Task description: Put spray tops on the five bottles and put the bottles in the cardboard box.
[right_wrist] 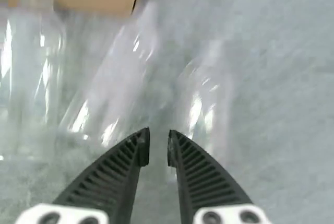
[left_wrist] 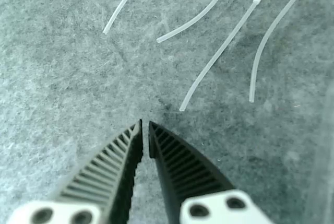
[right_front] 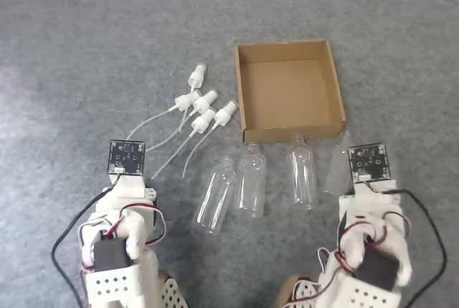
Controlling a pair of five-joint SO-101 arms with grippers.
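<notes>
Bottles point(right_front: 251, 179) lie side by side on the table point(right_front: 72, 71), necks pointing at the cardboard box point(right_front: 287, 134) just beyond. Spray tops point(right_front: 201, 103) cluster beside it, tubes point(left_wrist: 218, 56) trailing toward the clenched, empty left end effector point(left_wrist: 145, 125). Right end effector point(right_wrist: 158, 132), slightly parted, holds nothing.

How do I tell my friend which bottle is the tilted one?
Find the brown cardboard box. Clear plastic bottles lie in a row by its near wall. The tilted bottle is the end one nearest the white spray tops; its neighbours lie straighter.
</notes>
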